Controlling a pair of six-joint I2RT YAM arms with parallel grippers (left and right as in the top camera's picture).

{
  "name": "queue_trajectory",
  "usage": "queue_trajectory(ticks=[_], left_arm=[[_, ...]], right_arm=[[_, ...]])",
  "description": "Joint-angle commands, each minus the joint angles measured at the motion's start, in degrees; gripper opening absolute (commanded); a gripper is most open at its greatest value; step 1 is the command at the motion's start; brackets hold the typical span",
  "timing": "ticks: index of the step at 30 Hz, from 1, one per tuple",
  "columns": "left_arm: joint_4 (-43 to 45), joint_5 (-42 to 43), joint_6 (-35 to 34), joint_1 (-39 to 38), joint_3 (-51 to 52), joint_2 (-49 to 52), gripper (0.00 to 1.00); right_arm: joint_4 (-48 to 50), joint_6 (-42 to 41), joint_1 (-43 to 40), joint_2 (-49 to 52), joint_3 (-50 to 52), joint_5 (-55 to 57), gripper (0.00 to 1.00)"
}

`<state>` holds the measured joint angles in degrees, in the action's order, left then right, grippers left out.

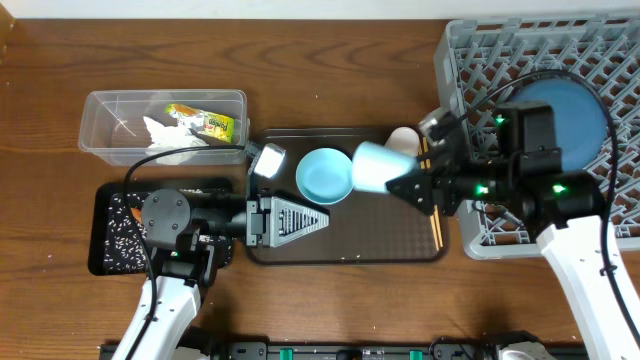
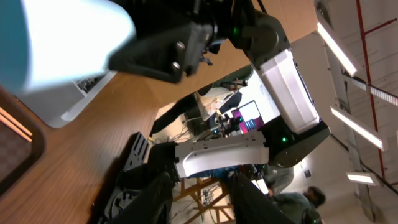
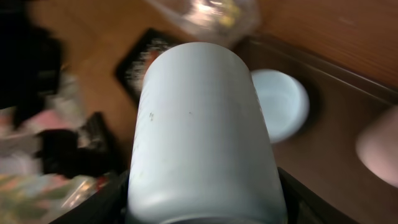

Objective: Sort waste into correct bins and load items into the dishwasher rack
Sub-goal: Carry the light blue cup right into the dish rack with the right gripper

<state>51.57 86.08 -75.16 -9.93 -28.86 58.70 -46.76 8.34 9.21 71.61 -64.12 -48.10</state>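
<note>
My right gripper (image 1: 405, 178) is shut on the small pale-blue cup (image 1: 375, 165), holding it on its side above the brown tray; the cup (image 3: 202, 137) fills the right wrist view. Below it the small light-blue bowl (image 1: 325, 175) rests on the tray, with the white cup (image 1: 401, 138) partly hidden behind my gripper. The chopsticks (image 1: 434, 222) lie at the tray's right edge. The big dark-blue bowl (image 1: 570, 115) sits in the grey dishwasher rack (image 1: 470, 60). My left gripper (image 1: 305, 218) hovers over the tray's left part, open and empty, its fingers (image 2: 155, 199) apart.
The clear tub (image 1: 100, 120) at the back left holds the white tissue (image 1: 170, 135) and the green-yellow foil wrapper (image 1: 205, 122). The black tray (image 1: 115, 240), scattered with rice grains, lies under my left arm. The brown serving tray (image 1: 380, 235) spans the middle.
</note>
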Motion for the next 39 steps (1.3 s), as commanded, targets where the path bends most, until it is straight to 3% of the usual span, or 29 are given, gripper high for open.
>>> queue_trajectory(ticks=[1, 13, 21, 26, 39], left_arm=[[0.39, 2.01, 0.52, -0.07, -0.63, -0.50, 0.35], [0.39, 1.99, 2.05, -0.07, -0.63, 0.22, 0.35], [0.37, 1.99, 2.93, -0.07, -0.61, 1.46, 0.35], [0.37, 1.99, 3.34, -0.07, -0.61, 1.99, 0.35], [0.37, 1.97, 3.54, -0.07, -0.26, 2.40, 0.35]], right_arm=[[-1.29, -2.23, -3.06, -0.15, -0.61, 6.58, 0.35], [-8.81, -4.20, -13.11, -3.23, -3.85, 16.22, 0.34], [-24.44, -6.38, -14.14, -4.87, -16.02, 34.95, 0.34], [-30.69, -10.56, -14.19, -4.83, -17.62, 44.68, 0.35], [-33.86, -11.52, -14.19, -3.34, -17.57, 48.33, 0.35]])
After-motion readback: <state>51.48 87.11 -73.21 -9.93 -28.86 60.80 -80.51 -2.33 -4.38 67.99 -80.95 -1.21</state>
